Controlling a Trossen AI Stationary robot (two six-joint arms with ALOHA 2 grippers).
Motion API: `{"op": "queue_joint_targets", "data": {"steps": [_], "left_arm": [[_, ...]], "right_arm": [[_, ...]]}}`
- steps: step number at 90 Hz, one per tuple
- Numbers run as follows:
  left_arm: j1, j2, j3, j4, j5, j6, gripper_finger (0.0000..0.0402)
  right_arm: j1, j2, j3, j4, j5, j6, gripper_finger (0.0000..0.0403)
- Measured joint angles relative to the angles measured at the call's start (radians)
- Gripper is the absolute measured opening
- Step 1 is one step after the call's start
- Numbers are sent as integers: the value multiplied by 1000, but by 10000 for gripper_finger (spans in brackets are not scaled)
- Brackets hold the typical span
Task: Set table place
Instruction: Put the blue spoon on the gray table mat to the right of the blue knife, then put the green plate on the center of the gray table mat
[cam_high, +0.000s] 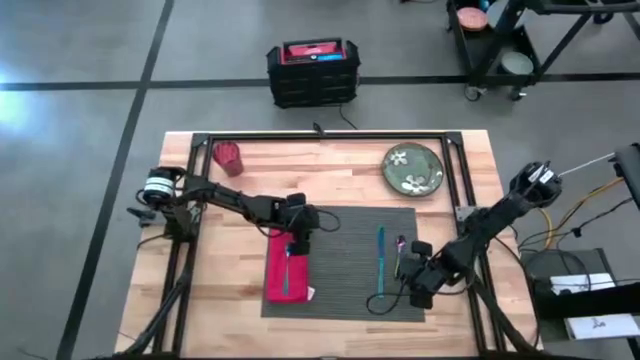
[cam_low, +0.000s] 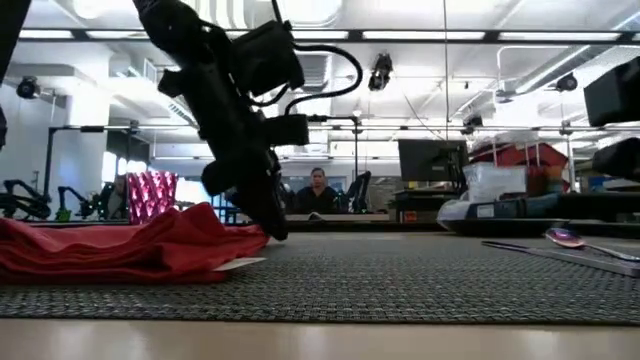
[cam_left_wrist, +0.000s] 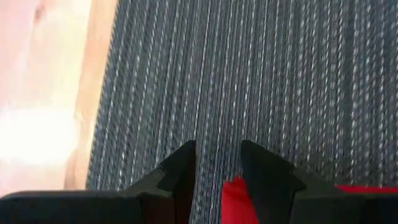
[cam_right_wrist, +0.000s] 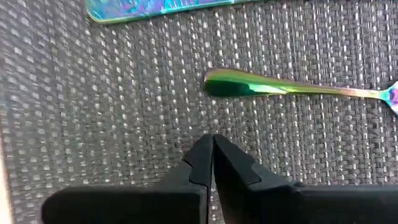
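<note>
A big dark grey placemat (cam_high: 350, 262) was laid in the middle of the near part of the light wooden table (cam_high: 220, 270). A red napkin (cam_high: 287, 270) was spread on the mat's left side, and a knife (cam_high: 380, 260) and a spoon (cam_right_wrist: 292, 88) were laid on its right side. A green plate (cam_high: 413, 168) and a red cup (cam_high: 229, 157) were set at the far edge. The left pincer (cam_left_wrist: 217, 163) was held slightly spread over the napkin. The right pincer (cam_right_wrist: 212, 155) was pressed together above the mat. A black crate (cam_high: 313, 72) was seen on the grey floor. A person (cam_low: 318, 190) was seated far back in the room.
</note>
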Motion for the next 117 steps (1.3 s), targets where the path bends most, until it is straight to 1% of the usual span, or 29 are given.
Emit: {"op": "queue_joint_targets", "data": {"steps": [9,19,42,55,70,79,92,104,117], "left_arm": [[1,-3,-8,-26,-1,-21,114],[1,-7,-8,-72,-2,-28,114],[1,-29,-11,-80,-36,-24,114],[1,-70,-6,-78,-39,-24,114],[2,-126,17,-64,-39,-14,114],[7,-153,25,-63,-55,11,114],[10,-180,25,-54,-63,26,114],[10,-185,25,-54,-63,18,114],[10,-184,25,-53,-63,23,114]], "right_arm": [[-1,9,2,0,10,0,0],[-17,12,2,4,45,18,0],[-34,-8,-1,-14,36,1,0],[-57,-75,-2,-22,24,5,0],[-135,-184,11,-49,27,40,0],[-190,-240,24,-45,64,-42,0],[-295,-277,40,-93,207,-108,2],[-399,-285,51,-157,219,-166,28],[-500,-284,52,-160,218,-292,87]]}}
